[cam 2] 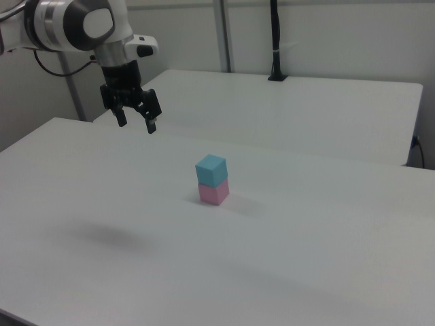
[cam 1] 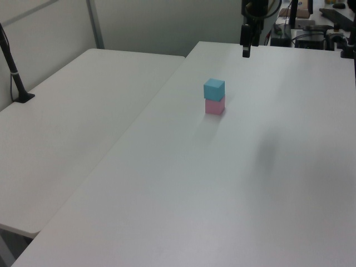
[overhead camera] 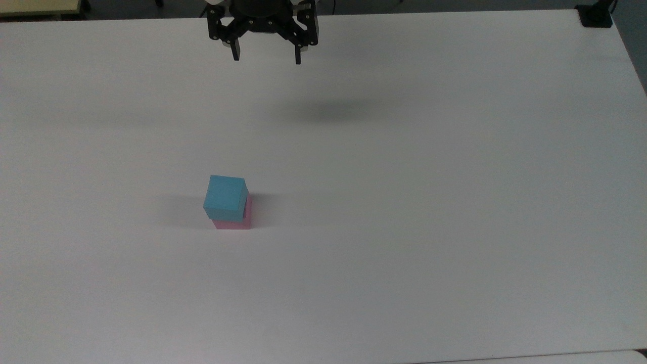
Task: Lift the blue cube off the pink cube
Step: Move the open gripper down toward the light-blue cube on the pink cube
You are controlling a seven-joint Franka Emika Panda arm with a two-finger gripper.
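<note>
Matte light blue cube point(overhead camera: 226, 197) stacked on pastel pink cube point(overhead camera: 234, 222); black two-finger gripper point(overhead camera: 266, 55) spread apart, empty, at 12 o'clock, well apart in top view.

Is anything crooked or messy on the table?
Only a little: the blue cube sits twisted on the pink cube, so it juts past one pink edge in the top view. Nothing is spilled or broken. The open gripper hangs above the table, away from both.

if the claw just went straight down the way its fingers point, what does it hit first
Most likely bare table. The open claw hangs with its fingers pointing down, well apart from the blue cube stacked on the pink cube, so it should miss both.
</note>
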